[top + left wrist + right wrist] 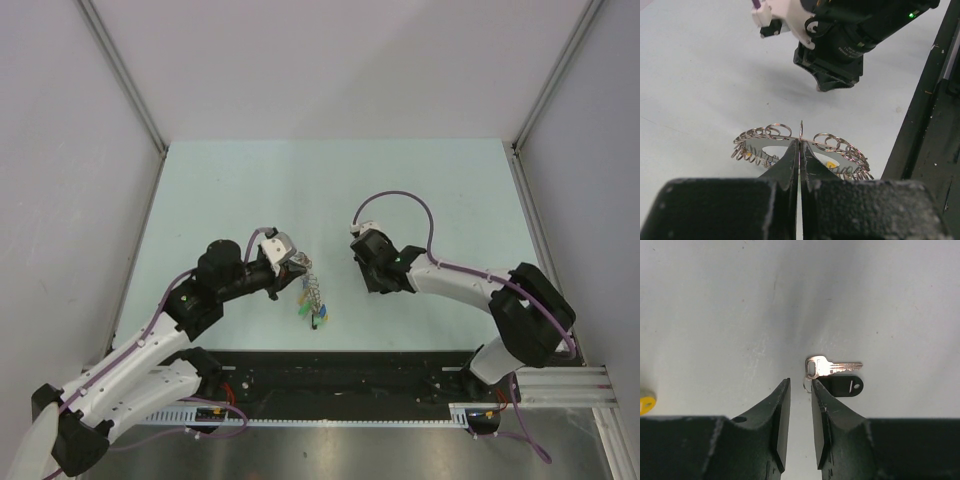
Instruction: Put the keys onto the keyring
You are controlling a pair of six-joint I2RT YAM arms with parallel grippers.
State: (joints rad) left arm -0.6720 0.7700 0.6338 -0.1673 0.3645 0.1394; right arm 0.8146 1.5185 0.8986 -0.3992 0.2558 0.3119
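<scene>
My left gripper (800,146) is shut on the top of the keyring (761,134), a coiled grey metal loop held well above the table. In the top view the keyring (309,284) hangs from the left gripper (292,266), with green, yellow and blue key heads (314,314) dangling at its low end. A silver key (832,367) with a black tag (844,386) lies flat on the table just beyond the tip of the right finger (832,405). My right gripper (801,386) stands slightly open over the table, with nothing between its fingers.
A yellow key head (646,404) shows at the left edge of the right wrist view. The right arm's wrist (840,45) hangs over the table beyond the keyring. A black rail (340,375) runs along the table's near edge.
</scene>
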